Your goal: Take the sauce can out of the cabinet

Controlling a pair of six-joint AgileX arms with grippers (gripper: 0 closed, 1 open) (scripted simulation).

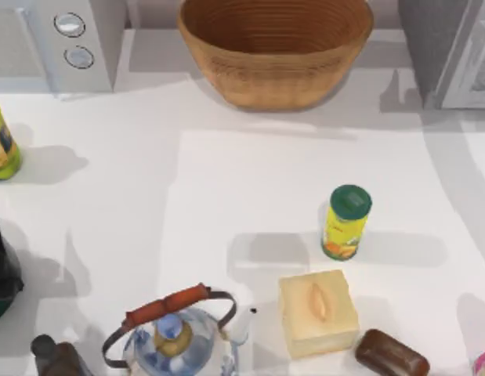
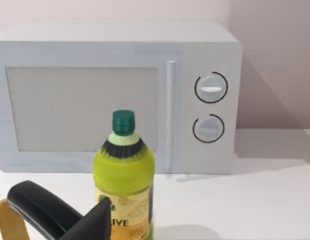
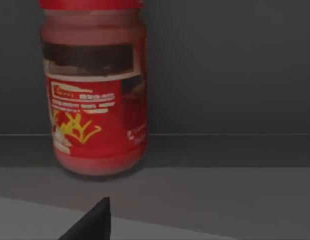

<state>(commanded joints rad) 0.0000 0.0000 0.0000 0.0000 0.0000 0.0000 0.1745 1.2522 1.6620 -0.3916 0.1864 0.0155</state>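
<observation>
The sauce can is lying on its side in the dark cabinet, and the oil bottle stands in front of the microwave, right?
Not quite. The sauce can stands upright, not on its side; the right wrist view shows it on the dark cabinet shelf. The rest holds: in the left wrist view the oil bottle stands in front of the microwave.

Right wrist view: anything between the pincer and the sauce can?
No. In the right wrist view, bare grey cabinet floor lies between the right pincer's dark fingertip and the upright sauce can.
</observation>
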